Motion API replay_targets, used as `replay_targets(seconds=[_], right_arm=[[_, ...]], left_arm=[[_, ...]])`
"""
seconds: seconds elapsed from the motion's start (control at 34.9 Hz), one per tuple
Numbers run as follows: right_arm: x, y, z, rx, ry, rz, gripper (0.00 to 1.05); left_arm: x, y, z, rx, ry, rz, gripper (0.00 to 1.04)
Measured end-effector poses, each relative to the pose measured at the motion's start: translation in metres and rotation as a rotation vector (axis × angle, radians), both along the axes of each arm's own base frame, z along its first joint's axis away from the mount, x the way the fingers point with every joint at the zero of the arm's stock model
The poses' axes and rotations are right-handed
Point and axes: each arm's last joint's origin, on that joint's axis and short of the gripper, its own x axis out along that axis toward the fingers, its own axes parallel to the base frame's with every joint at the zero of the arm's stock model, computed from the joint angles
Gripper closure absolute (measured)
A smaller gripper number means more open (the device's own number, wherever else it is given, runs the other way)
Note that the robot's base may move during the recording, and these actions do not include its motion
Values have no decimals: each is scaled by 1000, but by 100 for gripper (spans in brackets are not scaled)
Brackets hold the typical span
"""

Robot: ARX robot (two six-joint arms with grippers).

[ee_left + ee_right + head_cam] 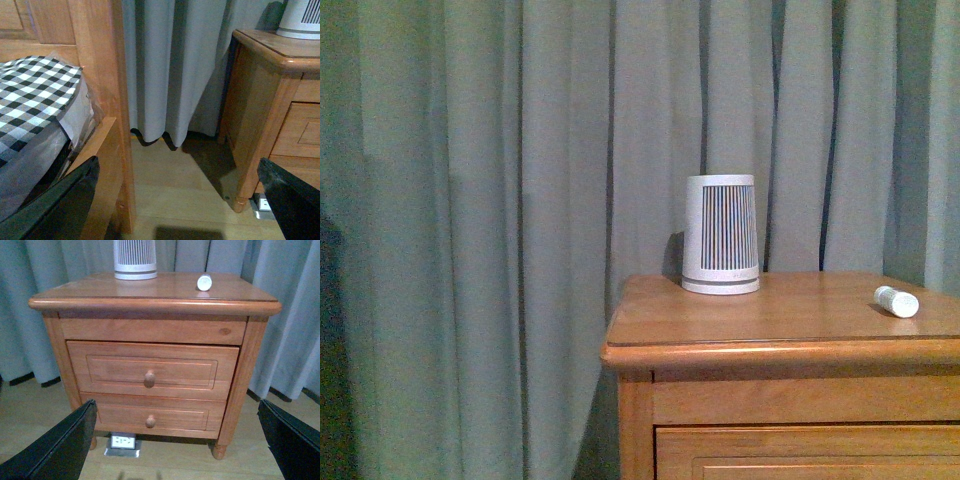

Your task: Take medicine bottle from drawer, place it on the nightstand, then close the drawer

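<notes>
The medicine bottle [897, 301] lies on its side on the nightstand [740, 320] top, right of the middle; it also shows in the right wrist view [204, 282], cap end toward the camera. The upper drawer [152, 369] sits nearly flush in the nightstand [150, 295], its round knob [149, 378] facing out. My right gripper [177, 450] is open and empty, well back from the drawer fronts, high above the floor. My left gripper [177, 210] is open and empty, high over the floor between a bed frame and the nightstand's side [260, 100].
A tall white slatted cone [720, 235] stands at the back of the nightstand top. The lower drawer [150, 415] is shut. A floor socket [123, 442] lies under the nightstand. A wooden bed frame [100, 100] with checked bedding [30, 100] stands beside grey curtains [470, 200].
</notes>
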Motion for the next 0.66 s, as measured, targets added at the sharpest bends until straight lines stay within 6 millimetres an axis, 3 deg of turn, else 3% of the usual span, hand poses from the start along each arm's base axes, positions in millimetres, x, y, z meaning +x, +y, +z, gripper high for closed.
replay_targets(seconds=[0.66], right_arm=[[0, 0, 0, 0, 0, 0, 7]], left_arm=[[0, 0, 0, 0, 0, 0, 7]])
